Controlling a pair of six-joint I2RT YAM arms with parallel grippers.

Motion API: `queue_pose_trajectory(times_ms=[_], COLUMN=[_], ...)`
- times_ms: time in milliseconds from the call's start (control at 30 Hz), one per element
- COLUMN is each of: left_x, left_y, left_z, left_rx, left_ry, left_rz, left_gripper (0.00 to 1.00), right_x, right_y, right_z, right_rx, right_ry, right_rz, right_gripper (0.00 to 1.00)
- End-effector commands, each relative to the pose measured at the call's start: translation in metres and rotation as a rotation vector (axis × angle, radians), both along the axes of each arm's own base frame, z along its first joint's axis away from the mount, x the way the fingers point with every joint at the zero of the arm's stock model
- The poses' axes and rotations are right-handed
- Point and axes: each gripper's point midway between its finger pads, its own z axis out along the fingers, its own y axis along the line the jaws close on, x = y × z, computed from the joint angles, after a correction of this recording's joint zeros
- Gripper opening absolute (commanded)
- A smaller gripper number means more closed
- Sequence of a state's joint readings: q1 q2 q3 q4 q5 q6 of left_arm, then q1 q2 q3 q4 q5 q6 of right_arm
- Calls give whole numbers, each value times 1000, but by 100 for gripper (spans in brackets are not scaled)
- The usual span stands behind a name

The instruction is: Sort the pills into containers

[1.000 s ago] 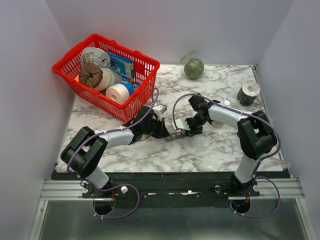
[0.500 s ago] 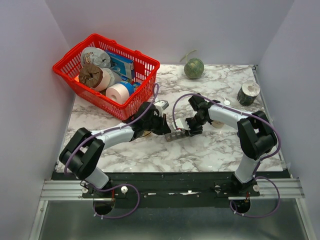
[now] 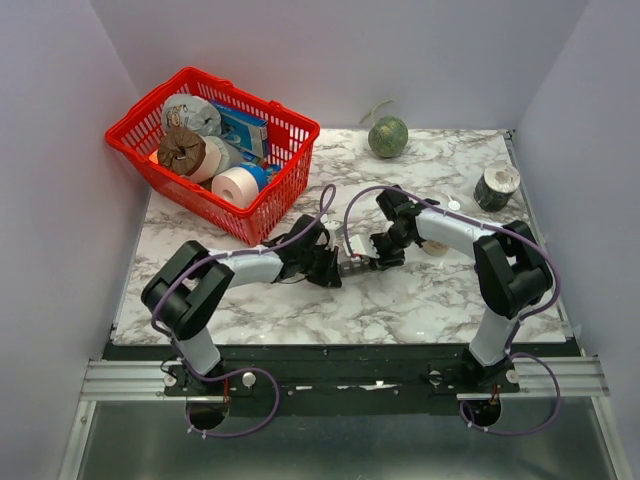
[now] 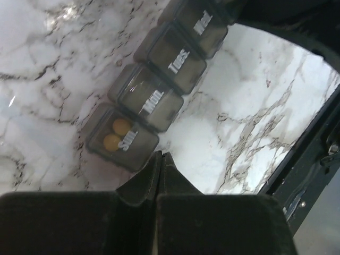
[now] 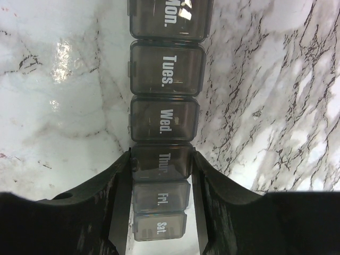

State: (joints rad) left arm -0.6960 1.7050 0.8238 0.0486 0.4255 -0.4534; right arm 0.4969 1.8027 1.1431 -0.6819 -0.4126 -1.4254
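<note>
My overhead feed shows a marble table (image 3: 430, 300) with the containers (image 3: 352, 266), a dark-grey strip of day-labelled compartments, lying near its middle. Everything below is placed from that strip.

Well to the strip's left and behind it sits a red wire basket (image 3: 215, 150) packed with tape rolls and packets.

Just left of the strip, the left gripper (image 3: 332, 270) is low over the marble. Its wrist camera shows the jaws pressed together with nothing between them. Their tip is just beside the Sun compartment at the strip's left end, and I cannot tell whether it touches.

Inside that Sun compartment lie two round yellow pills (image 4: 121, 126), seen through the smoky plastic. The Mon, Tues and Wed compartments follow in a row.

Toward the strip's right end, the right gripper (image 5: 162, 159) straddles it at the Thur compartment. One finger sits against each long side, set narrow and holding the strip.

Behind the strip and to its right rests a green ball (image 3: 388, 137). Further right again, a small dark white-capped bottle (image 3: 496, 186) stands upright.
</note>
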Motion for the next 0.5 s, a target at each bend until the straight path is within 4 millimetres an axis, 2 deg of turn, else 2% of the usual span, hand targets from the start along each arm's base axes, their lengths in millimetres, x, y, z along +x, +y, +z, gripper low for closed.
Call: queue_pose_trajectory(times_ms=[0, 33, 67, 133, 167, 200, 233, 267, 300, 333, 367, 400, 433, 467], left_x=[9, 12, 14, 20, 22, 25, 27, 28, 28, 32, 31, 30, 31, 25], left_y=[5, 5, 6, 14, 18, 28, 34, 44, 53, 64, 75, 84, 92, 99], left_z=[31, 39, 57, 72, 90, 92, 97, 111, 112, 116, 132, 134, 139, 157], left_rx=[-16, -28, -52, -49, -68, -42, -33, -36, -19, -2, -13, -2, 5, -28], left_ry=[-90, -110, -148, -206, -254, -275, -296, -334, -354, -386, -427, -446, -473, -509], left_rz=[31, 42, 59, 103, 118, 157, 179, 212, 233, 275, 305, 326, 356, 366], left_gripper=[6, 7, 8, 15, 17, 23, 28, 34, 45, 50, 56, 69, 75, 81], right_x=[-4, -4, -3, -2, -2, -1, 3, 3, 3, 5, 9, 10, 10, 17], right_y=[-6, -5, -5, -5, -5, -4, -2, 0, 1, 4, 7, 8, 10, 14], right_z=[-17, -17, -17, -16, -16, -14, -8, -5, -1, 9, 16, 25, 31, 48], right_rx=[-54, -54, -55, -52, -54, -49, -38, -28, -22, -1, 18, 28, 41, 69], right_ry=[33, 37, 37, 33, 32, 31, 22, 23, 24, 12, 3, -1, 2, -26], right_rz=[-5, -9, -12, -23, -28, -35, -50, -56, -61, -77, -90, -97, -123, -139], right_gripper=[38, 39, 40, 47, 50, 58, 61, 64, 69, 74, 80, 91, 94, 95])
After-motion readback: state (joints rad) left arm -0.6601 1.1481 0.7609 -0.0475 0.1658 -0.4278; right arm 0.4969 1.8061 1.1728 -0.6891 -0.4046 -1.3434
